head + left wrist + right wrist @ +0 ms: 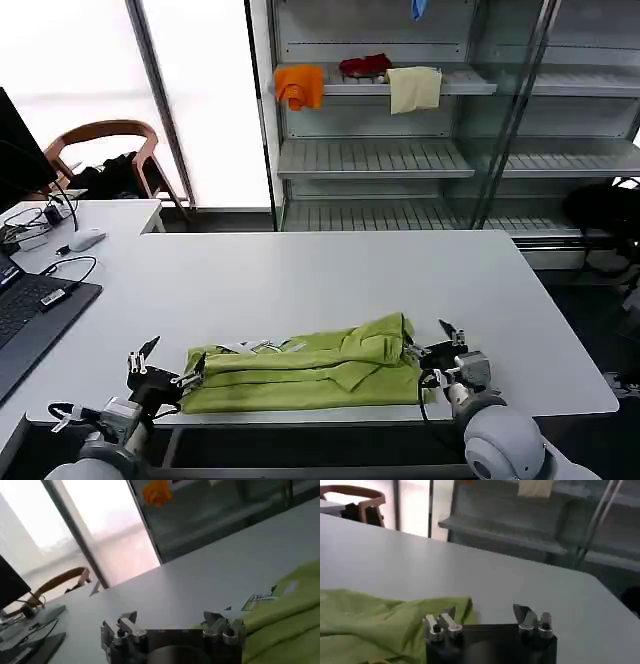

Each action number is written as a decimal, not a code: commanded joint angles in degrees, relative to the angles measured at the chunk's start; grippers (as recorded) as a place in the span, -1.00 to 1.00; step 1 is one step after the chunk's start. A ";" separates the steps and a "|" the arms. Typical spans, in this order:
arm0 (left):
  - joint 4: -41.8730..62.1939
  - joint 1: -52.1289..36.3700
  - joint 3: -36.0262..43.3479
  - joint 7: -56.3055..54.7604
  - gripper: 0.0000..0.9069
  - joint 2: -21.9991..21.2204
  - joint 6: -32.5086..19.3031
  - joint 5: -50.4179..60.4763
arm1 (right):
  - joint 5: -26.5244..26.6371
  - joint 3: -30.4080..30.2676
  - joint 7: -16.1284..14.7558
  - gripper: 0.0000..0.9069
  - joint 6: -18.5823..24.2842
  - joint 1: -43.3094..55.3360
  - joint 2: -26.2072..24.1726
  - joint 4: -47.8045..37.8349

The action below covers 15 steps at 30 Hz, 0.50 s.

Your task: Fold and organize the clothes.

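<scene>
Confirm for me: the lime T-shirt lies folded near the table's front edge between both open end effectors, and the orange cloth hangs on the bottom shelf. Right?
Not quite. The orange cloth hangs on an upper shelf, not the bottom one, as the head view shows. The rest holds: the lime T-shirt lies folded near the table's front edge between the open left end effector and right end effector.

Both arms are showing rounded pale grey wrist housings, black gripper bodies with thin black cables, and silver metal finger mounts tipped in black on the left gripper (168,367) and right gripper (436,354).
</scene>
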 commanded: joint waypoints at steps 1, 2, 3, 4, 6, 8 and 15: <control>-3.31 3.96 -4.89 -3.55 1.00 -5.66 -4.16 -7.03 | -2.95 12.63 -16.96 1.00 16.76 -10.67 -1.31 -0.46; -2.84 4.27 -4.74 -4.38 1.00 -7.68 -5.12 -8.36 | -3.75 13.71 -18.09 1.00 18.30 -12.07 -1.46 -0.79; -2.64 4.57 -4.50 -4.59 1.00 -8.27 -5.38 -9.00 | -5.21 15.38 -21.72 1.00 23.31 -15.63 -1.87 -1.62; -2.56 4.98 -3.84 -4.92 1.00 -9.96 -6.93 -9.44 | -5.90 15.85 -22.85 1.00 25.61 -16.95 -1.98 -1.84; -2.28 5.40 -2.39 -5.49 1.00 -12.78 -8.73 -9.58 | -5.83 17.15 -23.32 1.00 29.36 -19.22 -1.17 -1.36; -1.50 5.69 -0.25 -5.94 1.00 -15.12 -11.47 -9.07 | -5.33 18.58 -23.26 1.00 30.86 -20.99 -0.07 -0.61; 2.91 3.78 4.39 -5.23 1.00 -19.26 -16.98 -8.67 | -5.08 22.60 -22.01 1.00 34.94 -26.69 1.40 -0.65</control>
